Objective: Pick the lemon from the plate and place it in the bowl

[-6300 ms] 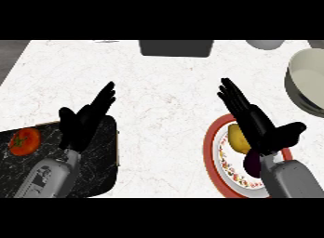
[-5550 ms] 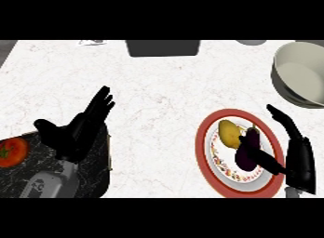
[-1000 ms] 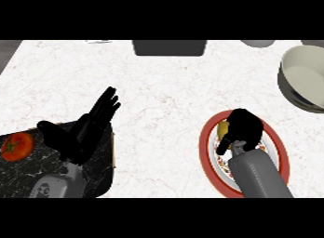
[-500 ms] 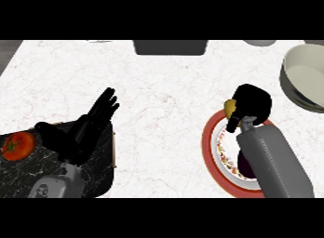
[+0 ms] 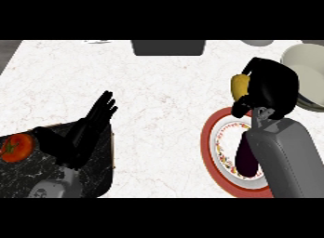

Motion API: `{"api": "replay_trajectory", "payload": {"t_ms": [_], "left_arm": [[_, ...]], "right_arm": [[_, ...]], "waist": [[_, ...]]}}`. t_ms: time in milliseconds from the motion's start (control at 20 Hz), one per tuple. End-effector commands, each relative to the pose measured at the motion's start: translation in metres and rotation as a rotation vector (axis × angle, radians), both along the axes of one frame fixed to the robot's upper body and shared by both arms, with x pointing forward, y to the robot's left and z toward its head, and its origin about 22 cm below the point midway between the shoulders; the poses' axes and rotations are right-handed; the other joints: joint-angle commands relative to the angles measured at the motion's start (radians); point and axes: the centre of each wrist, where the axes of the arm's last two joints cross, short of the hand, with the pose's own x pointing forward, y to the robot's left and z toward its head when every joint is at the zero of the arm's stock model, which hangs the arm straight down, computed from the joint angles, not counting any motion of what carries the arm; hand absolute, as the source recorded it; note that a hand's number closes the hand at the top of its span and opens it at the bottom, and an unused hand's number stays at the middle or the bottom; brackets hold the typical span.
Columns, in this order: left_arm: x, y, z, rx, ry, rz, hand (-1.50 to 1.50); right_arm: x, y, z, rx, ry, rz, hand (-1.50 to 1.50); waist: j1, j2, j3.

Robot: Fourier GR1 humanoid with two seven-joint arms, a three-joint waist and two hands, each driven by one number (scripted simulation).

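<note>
You see a white, faintly veined marble counter, a round red-rimmed plate with a patterned centre, a dark purple oblong item on it, and a smooth pale bowl at the right edge. Compared with half a second ago, the right hand has risen off the plate toward the bowl. The yellow lemon sits at that hand's left side, fingers curled around it. The left hand rests with fingers straight over a dark marbled board bearing a tomato.

White marbled stone counter, matt finish
</note>
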Motion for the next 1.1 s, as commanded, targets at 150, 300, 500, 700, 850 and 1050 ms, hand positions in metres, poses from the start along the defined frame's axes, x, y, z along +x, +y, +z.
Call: {"api": "replay_trajectory", "payload": {"t_ms": [150, 300, 500, 700, 850, 1050], "left_arm": [[0.015, -0.006, 0.006, -0.01, -0.003, 0.001, 0.0], [0.009, -0.011, 0.003, 0.003, 0.013, -0.015, 0.0], [-0.006, -0.016, -0.006, -0.009, 0.002, -0.012, 0.0], [0.013, -0.017, 0.004, -0.001, -0.005, -0.009, 0.0], [0.012, 0.008, 0.009, -0.019, -0.001, -0.008, 0.0], [0.001, -0.01, 0.007, 0.005, -0.019, -0.027, 0.0]], "right_arm": [[-0.026, -0.009, 0.066, -0.049, -0.126, -0.078, 1.5], [-0.029, -0.008, 0.074, -0.013, -0.175, -0.093, 1.5], [-0.006, -0.044, 0.092, -0.014, -0.205, -0.125, 1.5], [0.009, -0.076, 0.094, -0.022, -0.225, -0.149, 1.5], [0.036, -0.11, 0.091, 0.033, -0.267, -0.182, 1.5], [0.061, -0.148, 0.075, 0.034, -0.272, -0.201, 1.5]], "waist": [[0.0, 0.003, 0.0], [0.004, 0.003, 0.0], [0.01, 0.004, 0.001], [0.007, 0.006, 0.001], [0.019, 0.01, 0.001], [0.03, 0.012, 0.001]]}}
